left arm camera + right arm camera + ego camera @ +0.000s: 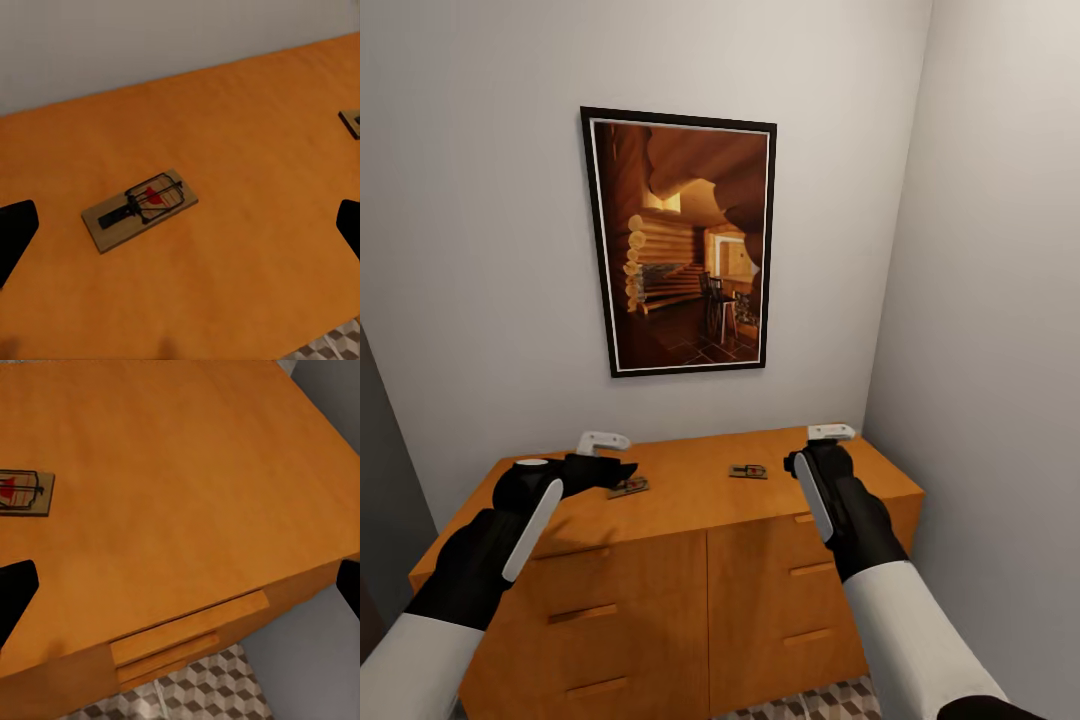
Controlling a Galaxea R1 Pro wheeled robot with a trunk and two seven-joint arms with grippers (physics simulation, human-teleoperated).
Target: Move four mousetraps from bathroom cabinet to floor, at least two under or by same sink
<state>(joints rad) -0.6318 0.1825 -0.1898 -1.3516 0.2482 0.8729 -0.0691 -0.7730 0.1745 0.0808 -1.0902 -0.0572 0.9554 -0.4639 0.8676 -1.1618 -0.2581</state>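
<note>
— Against the grey wall, what stands below the framed cabin picture [678, 242]?

— The orange-brown cabinet [690, 590], drawers shut, on the cube-patterned bathroom floor [830, 703].

— And on its top?

— Two mousetraps lie flat, well apart: the left mousetrap [140, 208] near the top's middle-left, the right mousetrap [748, 471] nearer centre.

— The arms?

— The left gripper [180, 232] hangs over the left trap, jaws wide, holding nothing. The right gripper [180, 592] hovers above the top's right end, jaws equally wide.
</note>
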